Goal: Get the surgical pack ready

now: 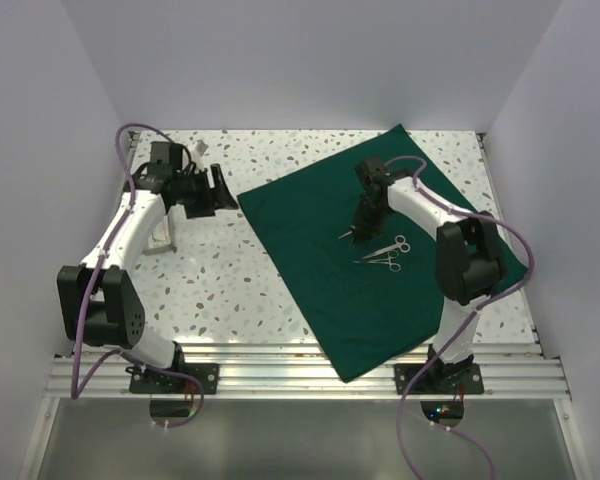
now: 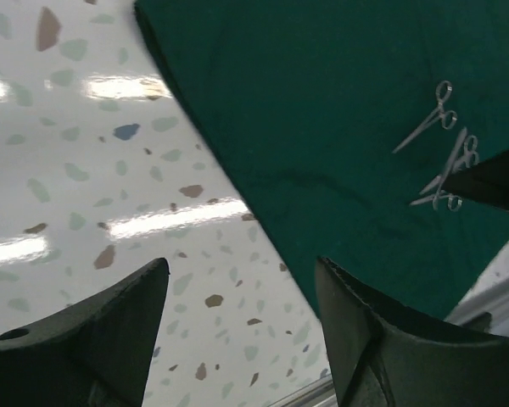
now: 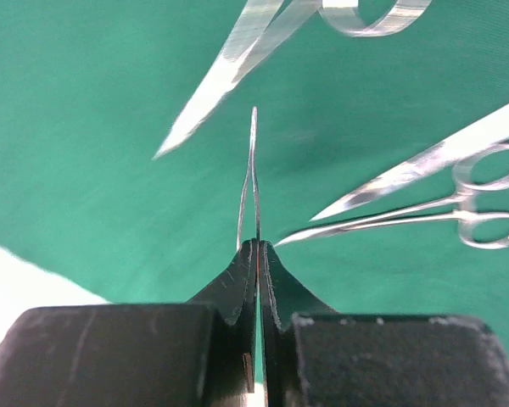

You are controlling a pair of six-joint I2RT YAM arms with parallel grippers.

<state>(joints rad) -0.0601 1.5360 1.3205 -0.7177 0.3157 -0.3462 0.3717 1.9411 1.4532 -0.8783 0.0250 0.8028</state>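
Observation:
The dark green drape (image 1: pixel 380 250) lies spread flat on the right half of the table. Silver scissor-like instruments (image 1: pixel 385 252) lie on its middle. My right gripper (image 1: pixel 358 230) hovers over the drape just left of them, shut on thin silver tweezers (image 3: pixel 254 170) that stick out past its tips (image 3: pixel 256 248). Other instruments (image 3: pixel 424 212) lie close ahead and to the right. My left gripper (image 1: pixel 220 190) is open and empty above the bare table at the drape's left edge (image 2: pixel 237 170). In the left wrist view the gripper (image 2: pixel 242 271) looks towards the instruments (image 2: pixel 445 157).
A small pale tray-like object (image 1: pixel 162 237) sits by the left arm, partly hidden. A small white item (image 1: pixel 196 150) lies at the far left. The speckled tabletop (image 1: pixel 230 280) ends at a metal rail (image 1: pixel 300 375) in front. White walls close in on three sides.

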